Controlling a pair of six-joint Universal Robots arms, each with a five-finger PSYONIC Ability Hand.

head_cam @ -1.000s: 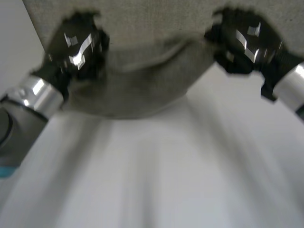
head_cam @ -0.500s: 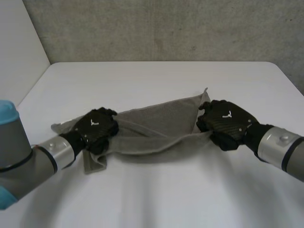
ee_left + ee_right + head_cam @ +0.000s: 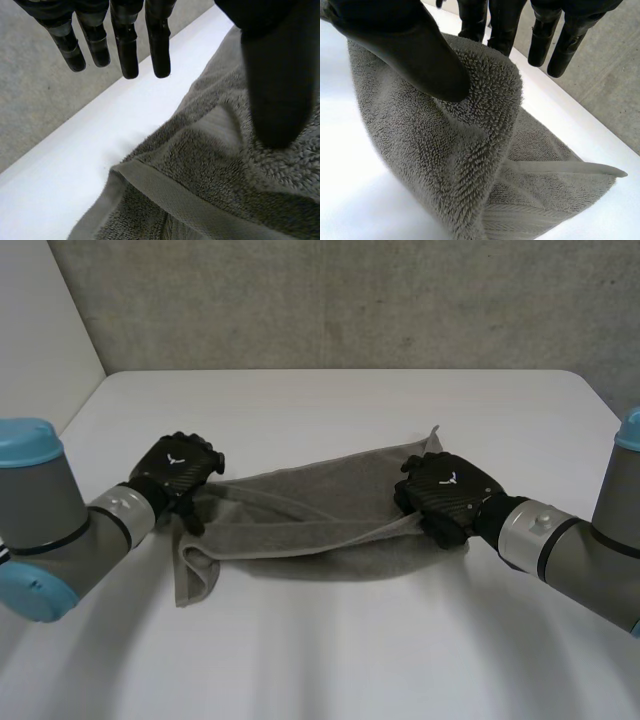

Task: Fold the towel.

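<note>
Head view: crumpled grey terry towel [image 3: 300,525] lying mid white tabletop [image 3: 330,400]. Left hand [image 3: 178,468] at left end, fingers straight, clear of thumb. Right hand [image 3: 445,495] pinching right-end fold, thumb against fingers.

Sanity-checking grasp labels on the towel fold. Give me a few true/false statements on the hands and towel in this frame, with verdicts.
1. The grey towel lies on the white table. True.
2. The left hand has its fingers curled tight round the towel. False: in the left wrist view they are straight and clear of the cloth.
3. The right hand pinches a fold of towel between thumb and fingers. True.
4. The towel is folded into a neat square. False: it is a rumpled strip stretched between the hands.
5. The hands are at opposite ends of the towel. True.
</note>
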